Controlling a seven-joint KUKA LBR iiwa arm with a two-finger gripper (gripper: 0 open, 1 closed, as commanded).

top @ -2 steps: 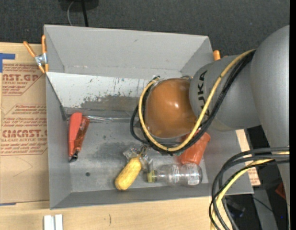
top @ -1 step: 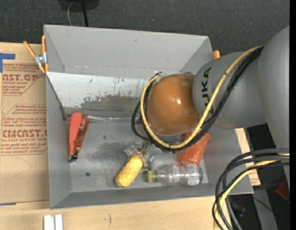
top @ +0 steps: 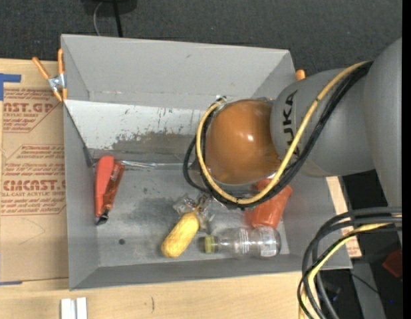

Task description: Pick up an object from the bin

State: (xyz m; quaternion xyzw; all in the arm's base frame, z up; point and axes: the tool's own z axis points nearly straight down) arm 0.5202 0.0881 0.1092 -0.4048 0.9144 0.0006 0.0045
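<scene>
The jaws sat low under the arm's orange cover (top: pixel 239 141), by the upper end of a yellow cob-shaped thing (top: pixel 181 235). I could not tell whether they were released or clenched. The cob lay front-middle on the scuffed grey floor of the bin (top: pixel 159 72), its long axis slanting from lower left to upper right. A clear bottle (top: pixel 249 242) lay just beside it. Dark flooring (top: pixel 259 12) showed beyond the bin.

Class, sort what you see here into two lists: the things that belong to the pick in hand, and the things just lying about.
Belonging to the job: gripper; yellow corn-like piece, nearest the gripper and so the likely pick; grey bin.

Lying about: clear bottle; orange cup beneath the arm; red hand tool at the left.
</scene>
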